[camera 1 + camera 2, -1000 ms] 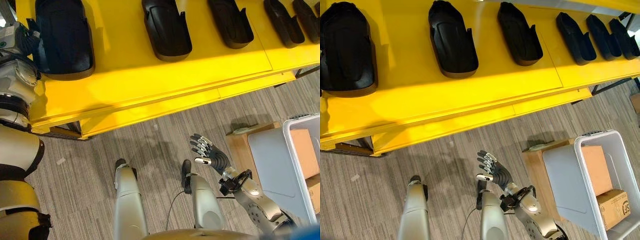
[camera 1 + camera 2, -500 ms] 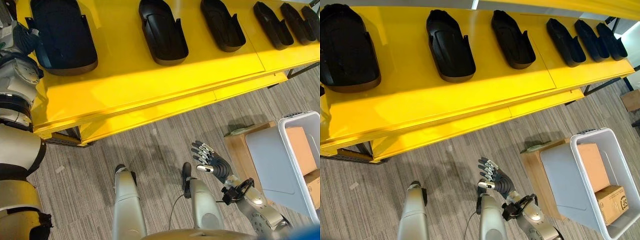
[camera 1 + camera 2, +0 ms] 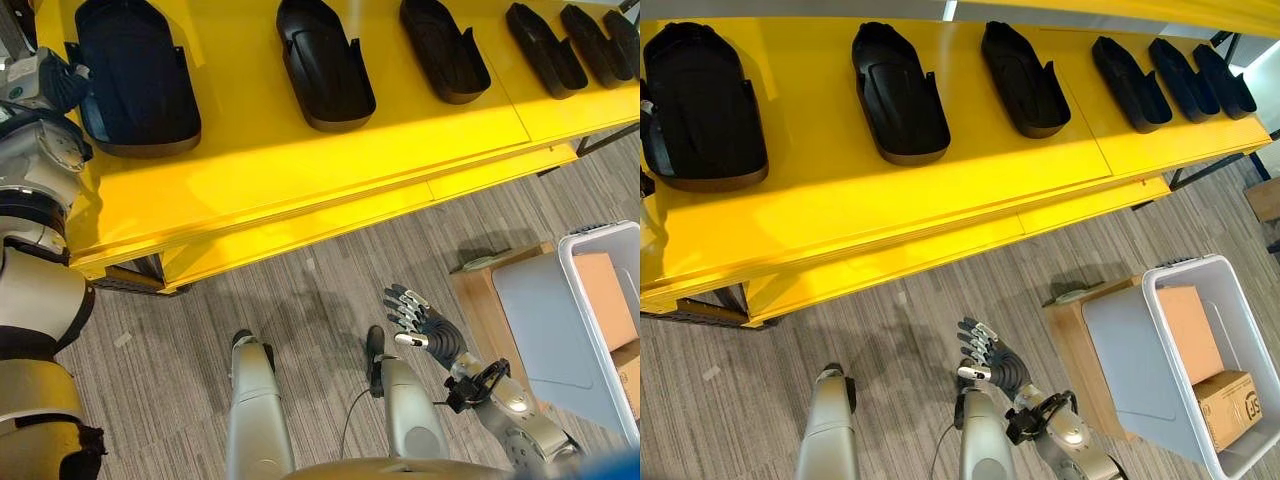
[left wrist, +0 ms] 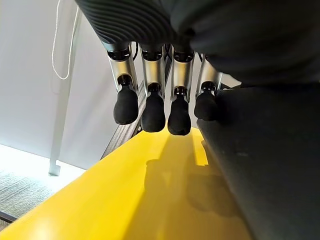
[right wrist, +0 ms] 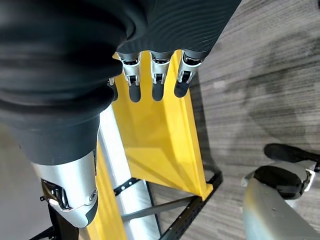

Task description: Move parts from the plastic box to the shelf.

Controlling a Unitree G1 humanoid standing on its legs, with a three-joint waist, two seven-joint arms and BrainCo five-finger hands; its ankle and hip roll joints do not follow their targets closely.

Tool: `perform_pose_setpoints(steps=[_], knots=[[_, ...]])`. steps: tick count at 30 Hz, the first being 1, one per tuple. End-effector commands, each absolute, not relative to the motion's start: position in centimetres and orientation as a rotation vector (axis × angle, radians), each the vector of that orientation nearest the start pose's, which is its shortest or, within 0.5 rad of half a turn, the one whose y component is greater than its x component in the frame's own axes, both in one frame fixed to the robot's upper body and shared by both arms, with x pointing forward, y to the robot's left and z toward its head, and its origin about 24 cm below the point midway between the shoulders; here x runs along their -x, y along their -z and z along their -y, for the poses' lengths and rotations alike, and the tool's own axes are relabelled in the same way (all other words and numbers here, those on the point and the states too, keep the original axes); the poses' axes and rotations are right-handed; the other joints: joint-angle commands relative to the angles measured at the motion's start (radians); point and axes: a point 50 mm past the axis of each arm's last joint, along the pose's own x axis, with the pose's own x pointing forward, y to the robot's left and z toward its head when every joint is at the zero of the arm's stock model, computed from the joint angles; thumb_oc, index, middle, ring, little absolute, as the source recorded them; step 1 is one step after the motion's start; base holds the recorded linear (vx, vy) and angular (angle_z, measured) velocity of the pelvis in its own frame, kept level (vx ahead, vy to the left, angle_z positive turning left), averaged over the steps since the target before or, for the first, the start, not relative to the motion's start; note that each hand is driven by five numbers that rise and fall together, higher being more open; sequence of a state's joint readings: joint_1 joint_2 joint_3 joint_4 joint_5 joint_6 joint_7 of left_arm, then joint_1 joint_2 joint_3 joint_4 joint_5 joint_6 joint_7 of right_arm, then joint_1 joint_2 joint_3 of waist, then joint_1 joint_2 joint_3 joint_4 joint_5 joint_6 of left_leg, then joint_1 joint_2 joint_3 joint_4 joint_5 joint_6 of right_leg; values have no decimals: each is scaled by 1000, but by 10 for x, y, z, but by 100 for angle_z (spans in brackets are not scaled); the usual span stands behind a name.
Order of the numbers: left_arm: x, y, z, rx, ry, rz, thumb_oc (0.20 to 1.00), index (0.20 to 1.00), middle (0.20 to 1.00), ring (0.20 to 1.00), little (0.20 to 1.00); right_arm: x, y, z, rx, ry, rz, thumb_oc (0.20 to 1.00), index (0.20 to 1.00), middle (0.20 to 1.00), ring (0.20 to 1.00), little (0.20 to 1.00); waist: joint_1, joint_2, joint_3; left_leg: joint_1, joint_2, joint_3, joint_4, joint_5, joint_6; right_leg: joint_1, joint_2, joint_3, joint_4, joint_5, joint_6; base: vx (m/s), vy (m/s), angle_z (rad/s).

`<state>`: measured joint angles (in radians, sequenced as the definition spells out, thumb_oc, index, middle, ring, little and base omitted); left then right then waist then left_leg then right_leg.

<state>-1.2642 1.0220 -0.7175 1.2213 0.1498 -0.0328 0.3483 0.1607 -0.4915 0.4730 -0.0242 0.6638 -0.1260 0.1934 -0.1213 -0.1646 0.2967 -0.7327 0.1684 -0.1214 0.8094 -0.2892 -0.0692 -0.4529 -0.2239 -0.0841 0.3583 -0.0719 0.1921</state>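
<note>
Your left hand (image 4: 165, 107) at far-left black part (image 3: 135, 75) on yellow shelf (image 3: 300, 160) — fingers straight beside its edge, gripping it; your right hand (image 3: 418, 318) low over floor, fingers spread, empty; plastic box (image 3: 1200, 360) at right holds cardboard boxes (image 3: 1230, 405).

2 head eyes looking steeply down, sharing the yellow shelf (image 3: 300, 170), 2 wrist cameras close behind fingers

A: Was the plastic box (image 3: 1160, 300) all in frame?
B: No. At four o'clock the edge cut its far corner, and its wall hid part of the cartons (image 3: 1225, 405).
A: And the left hand (image 4: 150, 107)?
B: The part (image 4: 270, 165) hid its thumb.
</note>
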Motion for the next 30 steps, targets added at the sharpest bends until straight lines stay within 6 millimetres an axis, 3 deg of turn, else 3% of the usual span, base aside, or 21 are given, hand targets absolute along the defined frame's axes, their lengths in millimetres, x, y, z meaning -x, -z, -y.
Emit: perform_pose_setpoints(steps=[1,19,28,29,30], knots=[[-345,-333,-372,-1318,-836,173,200,200,200,200,200,-194,-20,154,-243,-525,-161,1000,1000,1000,1000,1000,-9,19,-41,-52,-4,-11,14,1,33,81,-18,24,112,-134,-16,-31,13,0],[-352,-324,-366,-1165,-821,184,200,200,200,200,200,-190,-15,157,-256,-508,-185,1000,1000,1000,1000,1000,-29,17,-48,-71,2,2,30,-3,38,60,-17,39,112,-125,-14,-1,0,-1],[-347,-317,-377,-1164,-841,135,200,200,200,200,200,-189,-15,157,-255,-515,-193,1000,1000,1000,1000,1000,-22,18,-47,-85,-4,0,37,-7,41,53,-19,33,121,-130,-16,0,0,0],[-346,-318,-377,-1158,-843,135,325,325,325,325,325,-189,-15,157,-254,-515,-193,1000,1000,1000,1000,1000,-22,18,-46,-84,-4,0,35,-6,42,53,-19,33,121,-130,-17,0,0,0],[-347,-318,-377,-1157,-843,137,573,573,573,573,573,-189,-15,157,-253,-517,-193,1000,1000,1000,1000,1000,-21,19,-46,-84,-5,1,34,-6,42,53,-19,31,121,-130,-17,0,0,0]])
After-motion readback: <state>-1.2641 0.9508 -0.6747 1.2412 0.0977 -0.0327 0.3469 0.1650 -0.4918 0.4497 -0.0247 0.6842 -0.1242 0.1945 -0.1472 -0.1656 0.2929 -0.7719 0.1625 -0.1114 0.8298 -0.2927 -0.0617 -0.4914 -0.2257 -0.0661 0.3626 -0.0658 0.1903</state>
